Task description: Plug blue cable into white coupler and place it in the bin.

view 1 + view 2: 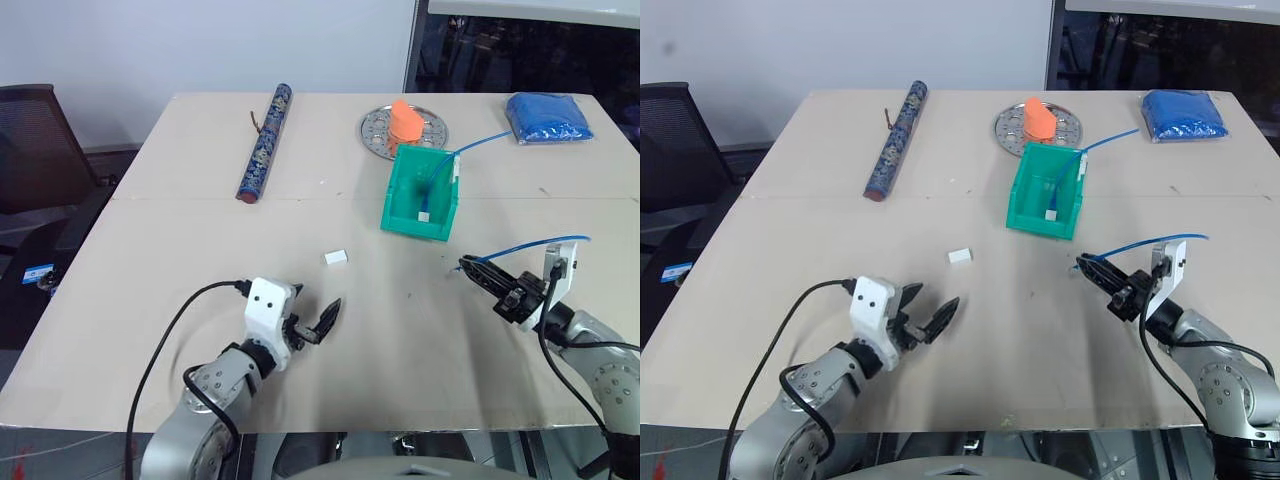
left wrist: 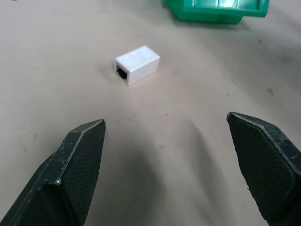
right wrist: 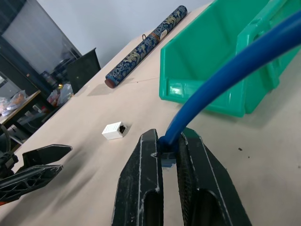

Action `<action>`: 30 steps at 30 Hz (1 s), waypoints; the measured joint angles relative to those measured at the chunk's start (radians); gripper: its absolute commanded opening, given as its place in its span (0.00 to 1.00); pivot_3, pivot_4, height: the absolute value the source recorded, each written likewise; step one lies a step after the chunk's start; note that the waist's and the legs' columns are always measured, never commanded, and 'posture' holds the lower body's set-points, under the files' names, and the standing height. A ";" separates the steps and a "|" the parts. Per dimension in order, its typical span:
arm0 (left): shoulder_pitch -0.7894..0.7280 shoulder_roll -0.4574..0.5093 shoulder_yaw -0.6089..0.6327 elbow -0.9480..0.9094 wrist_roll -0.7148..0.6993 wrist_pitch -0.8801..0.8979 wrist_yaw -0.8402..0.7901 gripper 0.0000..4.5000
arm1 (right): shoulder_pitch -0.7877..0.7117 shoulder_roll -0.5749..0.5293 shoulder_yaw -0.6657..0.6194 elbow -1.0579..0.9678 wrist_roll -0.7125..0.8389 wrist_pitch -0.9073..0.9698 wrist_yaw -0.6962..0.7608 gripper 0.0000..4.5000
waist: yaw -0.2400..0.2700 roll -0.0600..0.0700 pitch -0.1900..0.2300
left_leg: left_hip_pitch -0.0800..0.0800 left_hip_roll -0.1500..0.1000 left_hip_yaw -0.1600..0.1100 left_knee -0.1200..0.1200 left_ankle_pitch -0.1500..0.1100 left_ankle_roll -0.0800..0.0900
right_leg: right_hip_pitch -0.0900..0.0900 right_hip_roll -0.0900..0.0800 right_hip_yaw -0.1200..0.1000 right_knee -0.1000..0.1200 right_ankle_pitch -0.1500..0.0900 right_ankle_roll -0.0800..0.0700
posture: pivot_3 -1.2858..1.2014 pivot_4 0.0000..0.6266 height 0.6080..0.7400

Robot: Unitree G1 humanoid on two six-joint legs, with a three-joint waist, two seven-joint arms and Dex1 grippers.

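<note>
Even, soft indoor light, faint shadows on the table (image 1: pixel 200 250), wrist views slightly blurred up close.

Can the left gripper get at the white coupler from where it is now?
Probably yes. The left gripper is open, and the white coupler lies alone on bare table straight ahead of its fingers, with nothing between them. The bin sits farther back, out of the way.
</note>
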 measured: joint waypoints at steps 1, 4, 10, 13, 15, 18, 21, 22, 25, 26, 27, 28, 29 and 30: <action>0.003 0.002 -0.004 0.000 0.002 -0.001 0.000 0.94 | 0.004 0.000 0.000 -0.003 -0.001 0.000 0.000 0.00 | 0.000 0.000 0.000 | 0.000 0.000 0.000 0.000 0.000 0.000 | 0.000 0.000 0.000 -0.001 0.000 0.000 | 0.52 0.24 1.00; 0.003 0.021 -0.011 0.000 0.008 -0.014 -0.005 0.94 | 0.009 0.001 0.000 -0.016 -0.005 0.000 -0.001 0.00 | 0.000 0.000 0.000 | 0.000 0.000 0.000 0.000 0.000 0.000 | 0.000 0.000 0.000 -0.001 0.000 0.000 | 0.52 0.24 1.00; -0.218 0.315 -0.020 0.035 -0.052 0.153 -0.193 0.94 | 0.006 0.033 0.009 -0.019 -0.022 -0.004 -0.008 0.00 | 0.001 0.001 0.001 | -0.001 0.001 -0.002 0.002 0.000 0.000 | 0.000 0.001 -0.005 0.001 -0.002 0.003 | 0.52 0.24 1.00; -0.511 0.441 -0.009 0.117 -0.149 0.333 -0.314 0.94 | -0.010 0.044 0.020 -0.015 -0.041 -0.011 -0.007 0.00 | 0.001 0.003 0.003 | -0.001 0.001 -0.002 0.005 0.001 0.000 | 0.001 0.007 -0.009 0.002 -0.002 0.004 | 0.52 0.24 1.00; -0.686 0.515 -0.021 0.195 -0.166 0.388 -0.380 0.94 | -0.029 0.055 0.032 -0.009 -0.055 -0.021 -0.003 0.00 | -0.008 0.001 0.003 | 0.000 0.000 -0.001 0.004 0.001 0.000 | 0.002 0.008 -0.008 0.002 -0.002 0.004 | 0.52 0.24 1.00; -0.890 0.607 -0.122 0.308 -0.145 0.426 -0.481 0.94 | -0.044 0.069 0.029 0.013 -0.074 -0.045 -0.003 0.00 | -0.025 0.001 0.004 | 0.001 -0.001 0.000 0.002 0.000 0.000 | 0.002 0.008 -0.005 0.001 0.002 0.004 | 0.52 0.24 1.00; -1.047 0.645 -0.296 0.441 -0.093 0.441 -0.601 0.94 | -0.043 0.098 0.030 0.021 -0.098 -0.070 -0.005 0.00 | -0.029 0.001 0.004 | 0.001 -0.001 0.002 -0.001 0.002 -0.002 | -0.001 0.008 -0.002 0.001 0.002 0.005 | 0.52 0.24 1.00; -1.060 0.645 -0.312 0.458 -0.088 0.441 -0.618 0.94 | -0.043 0.103 0.032 0.021 -0.101 -0.074 -0.005 0.00 | -0.029 0.001 0.004 | 0.000 -0.001 0.001 -0.002 0.003 -0.004 | -0.001 0.008 -0.001 0.001 0.002 0.005 | 0.52 0.24 1.00; -1.199 0.613 -0.438 0.632 -0.054 0.440 -0.746 0.94 | -0.028 0.137 0.037 0.021 -0.128 -0.106 -0.011 0.00 | -0.026 0.000 0.005 | 0.000 0.000 0.001 -0.004 0.003 -0.005 | -0.003 0.009 0.001 0.002 0.002 0.004 | 0.52 0.24 1.00; -1.261 0.584 -0.488 0.723 -0.024 0.423 -0.797 0.94 | -0.022 0.160 0.038 0.021 -0.137 -0.123 -0.020 0.00 | -0.023 -0.001 0.005 | 0.000 0.000 0.001 -0.004 0.003 -0.004 | -0.003 0.009 0.001 0.002 0.002 0.004 | 0.52 0.24 1.00; -1.290 0.568 -0.512 0.772 -0.008 0.410 -0.824 0.94 | -0.020 0.174 0.042 0.019 -0.142 -0.131 -0.024 0.00 | -0.023 -0.001 0.005 | 0.000 0.000 0.002 -0.004 0.001 -0.001 | -0.003 0.010 0.001 0.002 0.002 0.004 | 0.52 0.24 1.00; -1.337 0.542 -0.557 0.853 0.022 0.382 -0.881 0.94 | -0.015 0.198 0.051 0.019 -0.154 -0.148 -0.030 0.00 | -0.024 -0.001 0.005 | 0.000 0.000 0.002 -0.004 0.001 -0.001 | -0.003 0.010 0.001 0.002 0.002 0.005 | 0.52 0.24 1.00; -1.365 0.525 -0.589 0.906 0.046 0.357 -0.924 0.94 | -0.008 0.208 0.055 0.017 -0.162 -0.158 -0.034 0.00 | -0.026 -0.001 0.006 | 0.000 -0.001 0.004 -0.004 0.001 0.000 | -0.004 0.010 0.001 0.002 0.002 0.005 | 0.52 0.24 1.00; -1.368 0.522 -0.595 0.917 0.053 0.349 -0.934 0.94 | -0.007 0.211 0.058 0.017 -0.164 -0.159 -0.036 0.00 | -0.028 -0.001 0.006 | 0.000 -0.001 0.005 -0.004 0.001 0.000 | -0.004 0.010 0.002 0.002 0.002 0.005 | 0.52 0.24 1.00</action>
